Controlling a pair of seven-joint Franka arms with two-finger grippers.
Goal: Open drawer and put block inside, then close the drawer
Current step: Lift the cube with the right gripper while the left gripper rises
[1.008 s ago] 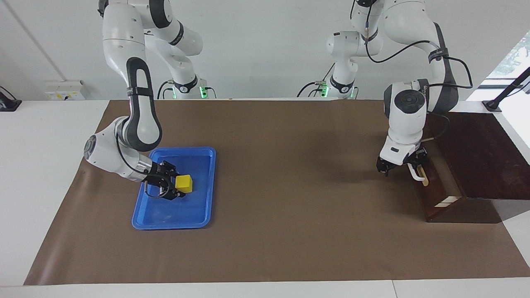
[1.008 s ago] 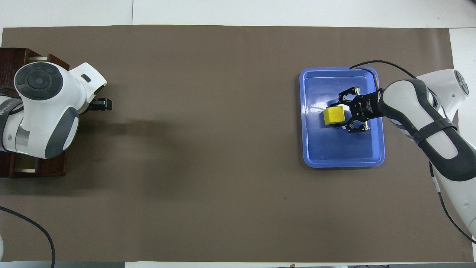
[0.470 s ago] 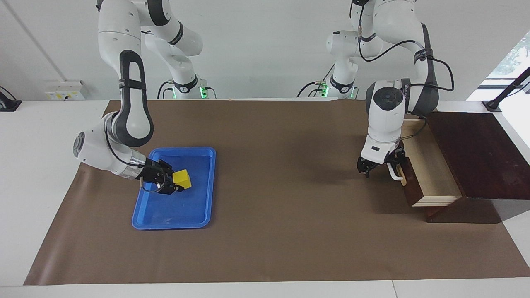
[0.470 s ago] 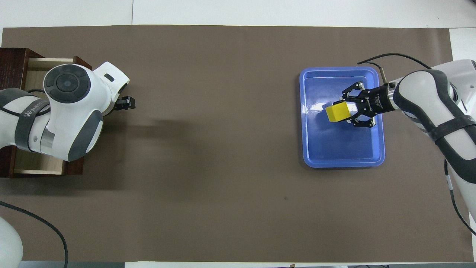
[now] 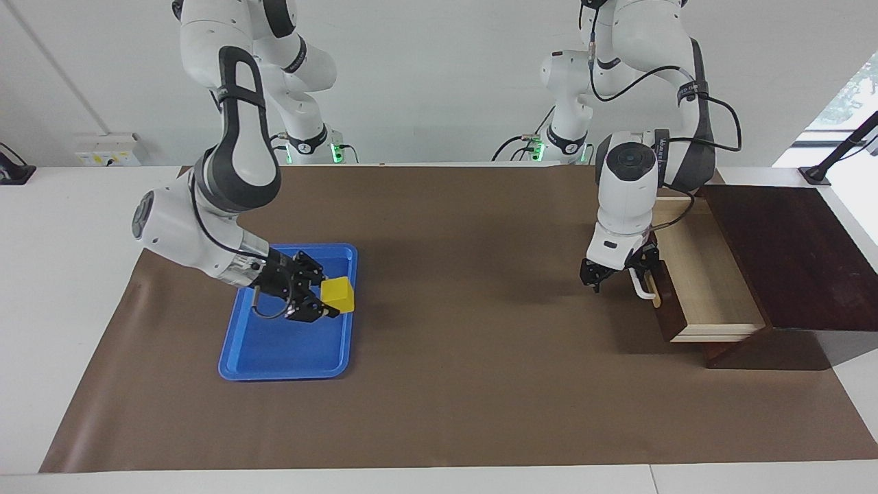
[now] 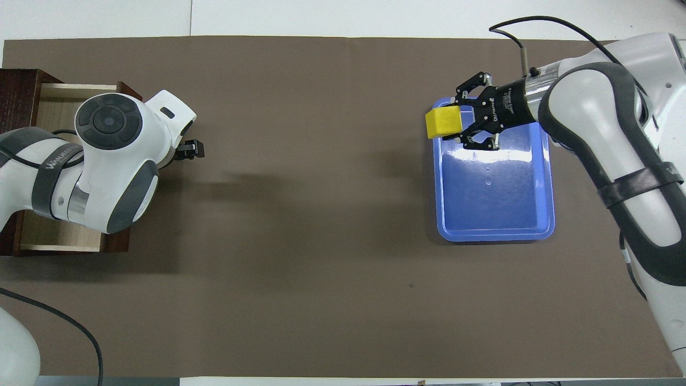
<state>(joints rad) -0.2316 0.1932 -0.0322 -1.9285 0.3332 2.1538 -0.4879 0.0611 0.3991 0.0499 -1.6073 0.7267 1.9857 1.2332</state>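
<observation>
The yellow block (image 5: 339, 295) is held in my right gripper (image 5: 322, 302), which is shut on it. The block hangs in the air over the edge of the blue tray (image 5: 274, 357) that faces the left arm's end. It also shows in the overhead view (image 6: 444, 122). The drawer (image 5: 699, 274) is pulled well out of the dark cabinet (image 5: 789, 254) and its pale interior is bare. My left gripper (image 5: 621, 278) is at the white handle (image 5: 643, 287) on the drawer front (image 5: 664, 309). My left wrist hides most of the drawer in the overhead view (image 6: 59, 99).
The blue tray (image 6: 493, 214) lies flat on the brown mat (image 5: 466, 357) at the right arm's end, with nothing in it. The cabinet stands at the left arm's end of the table.
My right gripper has lifted the block out of the tray and carried it toward the left arm's end. My left gripper has pulled the drawer from nearly shut to wide open.
</observation>
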